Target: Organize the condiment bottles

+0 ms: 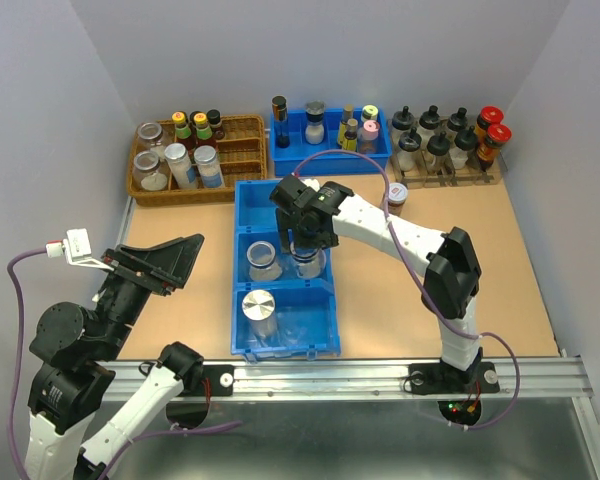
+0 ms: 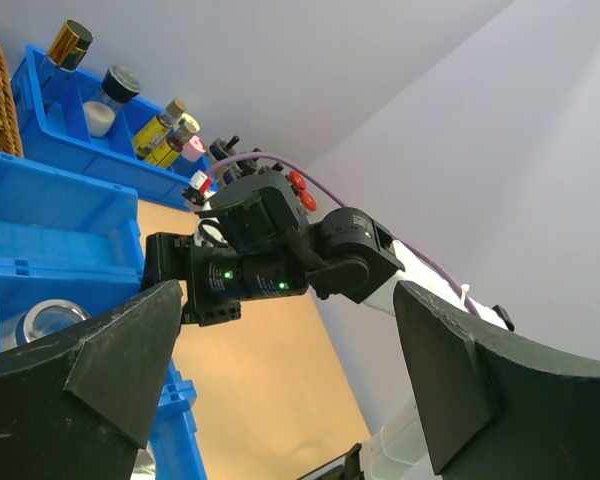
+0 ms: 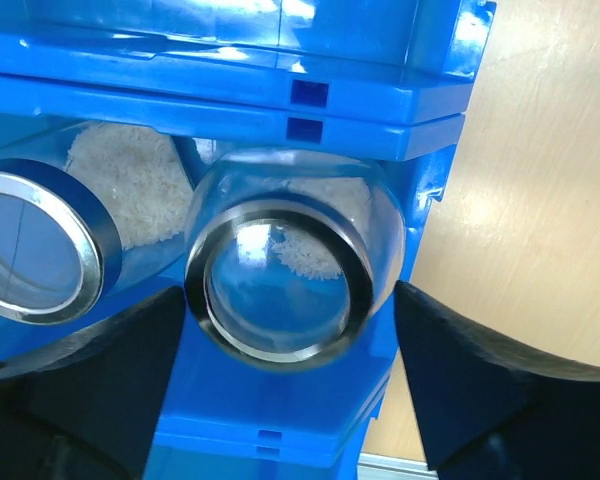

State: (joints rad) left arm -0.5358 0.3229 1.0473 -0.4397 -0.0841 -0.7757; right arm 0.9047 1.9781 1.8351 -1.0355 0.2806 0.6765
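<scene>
Over the middle compartment of the blue tray (image 1: 268,206) | our right gripper (image 1: 306,256) grasps a glass jar (image 3: 279,291), right of a second jar (image 1: 262,259), so both fit, we judge | our left gripper (image 1: 168,262) hangs released, empty, near left, clear.

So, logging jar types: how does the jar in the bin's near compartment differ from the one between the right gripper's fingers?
The near jar has a solid silver top; the other jar has a see-through, metal-rimmed one. The near jar stands free; the other jar sits one compartment farther, between the fingers of the right gripper. Both are clear.
</scene>
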